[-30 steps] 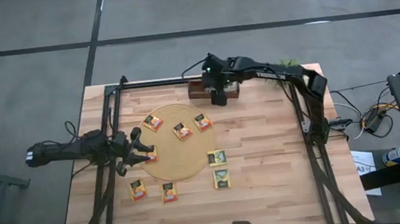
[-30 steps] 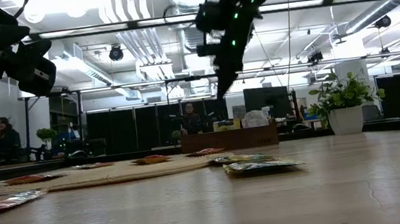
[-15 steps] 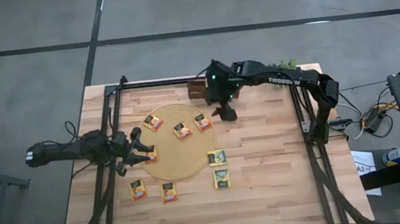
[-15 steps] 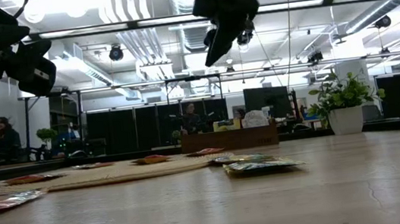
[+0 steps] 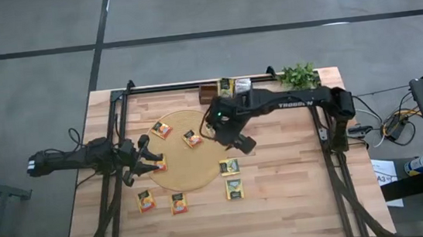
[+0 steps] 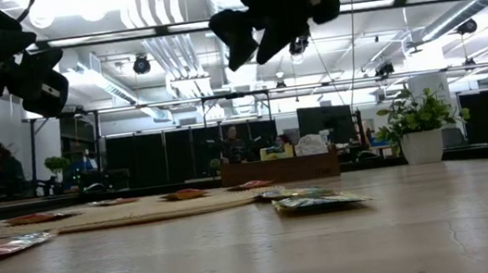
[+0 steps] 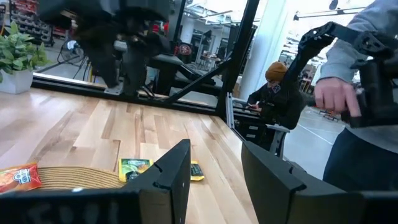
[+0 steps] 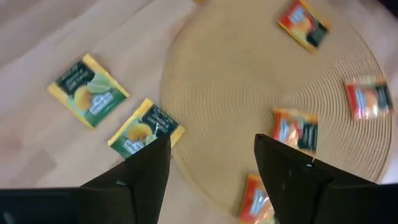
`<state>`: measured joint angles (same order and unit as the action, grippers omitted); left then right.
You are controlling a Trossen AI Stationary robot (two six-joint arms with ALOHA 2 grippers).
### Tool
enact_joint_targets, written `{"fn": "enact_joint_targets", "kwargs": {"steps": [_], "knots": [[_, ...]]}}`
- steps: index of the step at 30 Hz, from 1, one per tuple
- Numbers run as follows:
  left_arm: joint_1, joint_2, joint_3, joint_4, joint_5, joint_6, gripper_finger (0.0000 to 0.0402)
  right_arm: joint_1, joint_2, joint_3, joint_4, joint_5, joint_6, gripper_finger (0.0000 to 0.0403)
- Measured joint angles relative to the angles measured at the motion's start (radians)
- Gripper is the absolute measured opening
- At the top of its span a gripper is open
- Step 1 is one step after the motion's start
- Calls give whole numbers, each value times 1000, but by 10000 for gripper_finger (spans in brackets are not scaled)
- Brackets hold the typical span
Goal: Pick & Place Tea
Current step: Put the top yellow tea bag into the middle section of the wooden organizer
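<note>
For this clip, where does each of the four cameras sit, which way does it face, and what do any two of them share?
High view: overhead, straight down on the round mat, both arms; right gripper open above the mat's edge, left gripper open at its other edge.
Low view: table height, level across toward the wooden tray; arms enter from above.
Left wrist view: across the table; own fingers low.
Right wrist view: down on mat and sachets; own fingers.
Shared: high and right wrist views both show the two green-yellow sachets.

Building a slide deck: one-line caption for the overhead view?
Right gripper hovers open over round tan woven mat amid scattered tea sachets; left gripper waits at its edge.
</note>
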<state>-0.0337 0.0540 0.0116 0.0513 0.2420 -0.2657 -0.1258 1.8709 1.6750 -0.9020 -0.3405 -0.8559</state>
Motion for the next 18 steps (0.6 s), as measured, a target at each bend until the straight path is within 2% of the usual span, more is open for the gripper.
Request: {"fn": "enact_joint_targets", "kwargs": {"steps": [4, 12, 18], "knots": [[0, 0, 0, 0, 0, 0, 138, 17, 54, -2, 21, 0, -87, 231], [0, 1, 0, 0, 0, 0, 138, 28, 187, -2, 42, 2, -90, 231], [0, 1, 0, 0, 0, 0, 138, 30, 239, -2, 52, -1, -88, 231]]}}
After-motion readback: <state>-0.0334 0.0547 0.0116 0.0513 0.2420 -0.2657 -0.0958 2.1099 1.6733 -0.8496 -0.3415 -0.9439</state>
